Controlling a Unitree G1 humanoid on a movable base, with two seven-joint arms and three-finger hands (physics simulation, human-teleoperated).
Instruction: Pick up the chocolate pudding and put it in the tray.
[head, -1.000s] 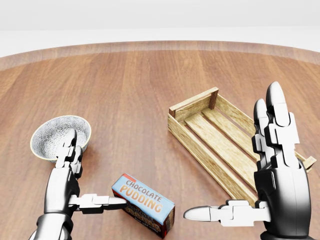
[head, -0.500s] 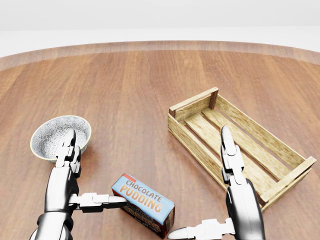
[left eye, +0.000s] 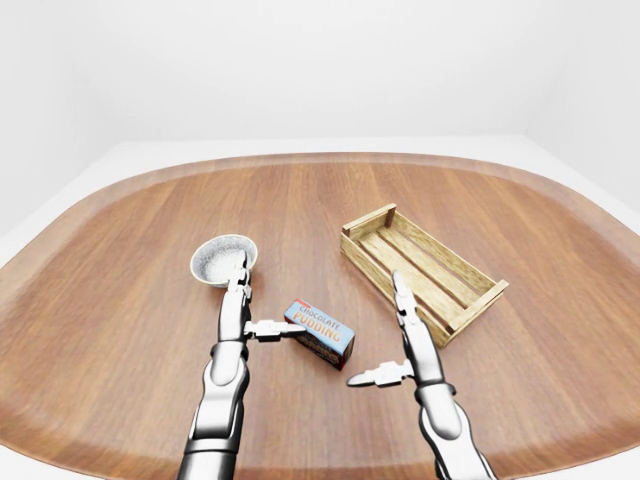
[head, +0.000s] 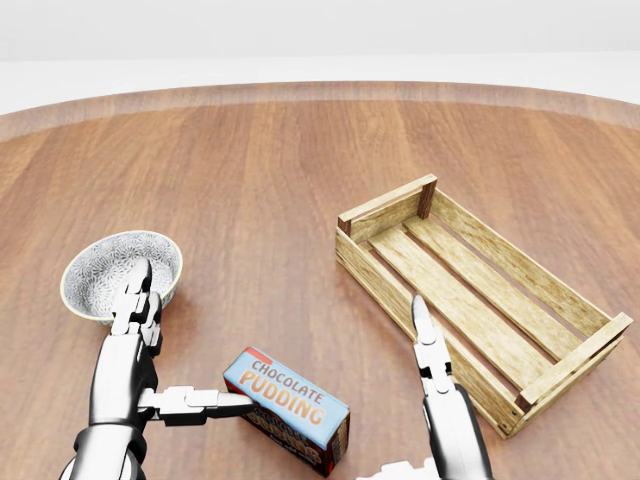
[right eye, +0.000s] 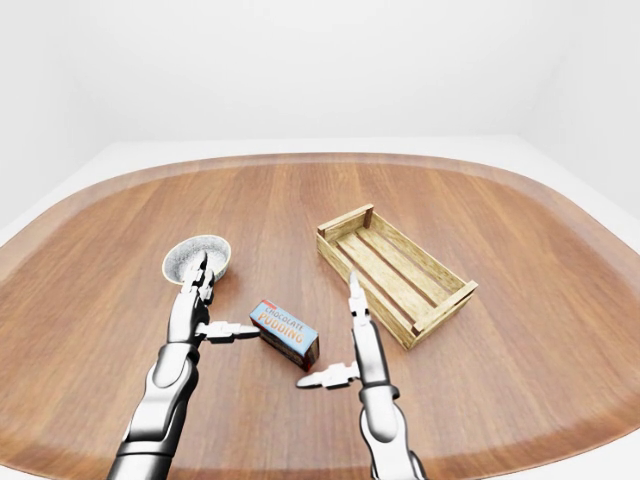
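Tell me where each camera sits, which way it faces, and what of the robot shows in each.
Left-eye view: on the head, looking down over the whole table; both forearms, left hand, right hand.
Right-eye view: beside it, nearly the same picture, things lying a little further left.
Head view: on the head, closer framing of the chocolate pudding, tray and bowl; both hands at the bottom edge.
All share the pudding, tray, bowl and both hands.

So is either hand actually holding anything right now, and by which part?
Nothing is held. The left hand is open, its thumb tip at the chocolate pudding box's left end. The right hand is open beside it.
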